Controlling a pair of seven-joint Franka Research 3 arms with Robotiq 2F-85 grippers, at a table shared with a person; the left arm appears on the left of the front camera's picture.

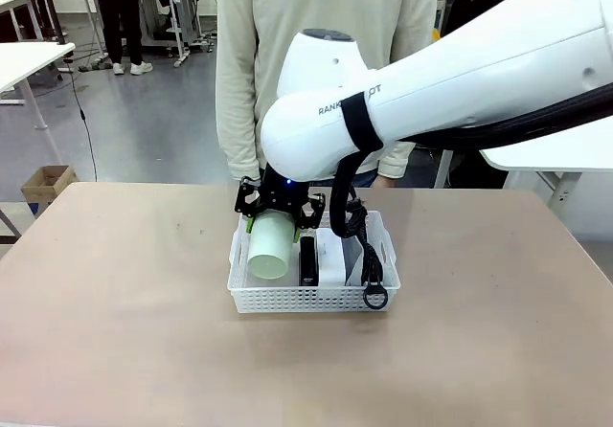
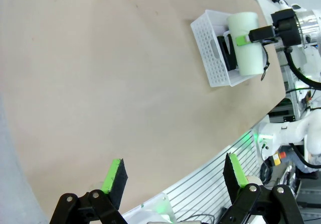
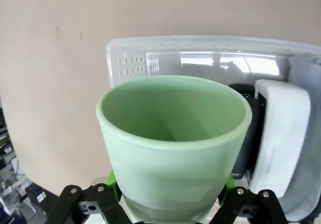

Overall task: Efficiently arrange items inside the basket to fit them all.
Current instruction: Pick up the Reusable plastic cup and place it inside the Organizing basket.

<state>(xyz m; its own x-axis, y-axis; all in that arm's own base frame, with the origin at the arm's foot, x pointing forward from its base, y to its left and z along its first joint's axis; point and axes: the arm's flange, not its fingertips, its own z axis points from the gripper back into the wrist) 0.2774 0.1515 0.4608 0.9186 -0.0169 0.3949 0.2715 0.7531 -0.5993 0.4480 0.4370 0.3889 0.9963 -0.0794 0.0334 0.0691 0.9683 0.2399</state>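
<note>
While the right gripper (image 1: 278,218) hangs over the left end of the basket (image 1: 311,298), I see its fingers (image 2: 242,39) clamped on the cup (image 1: 271,247), which lies tilted with its open mouth toward my side. In the right wrist view the cup (image 3: 173,138) sits between the green pads at its base, mouth facing the camera, above the basket's (image 3: 200,50) left part. Just beside it stands the stapler (image 1: 308,259), then the white block (image 1: 332,257), and the pouch's black strap (image 1: 371,288) hangs over the right front rim. My left gripper (image 2: 173,181) is well apart from all this, over bare counter (image 2: 100,83), its fingers spread wide with nothing between them. A person (image 1: 326,63) stands at the far side behind the basket.
</note>
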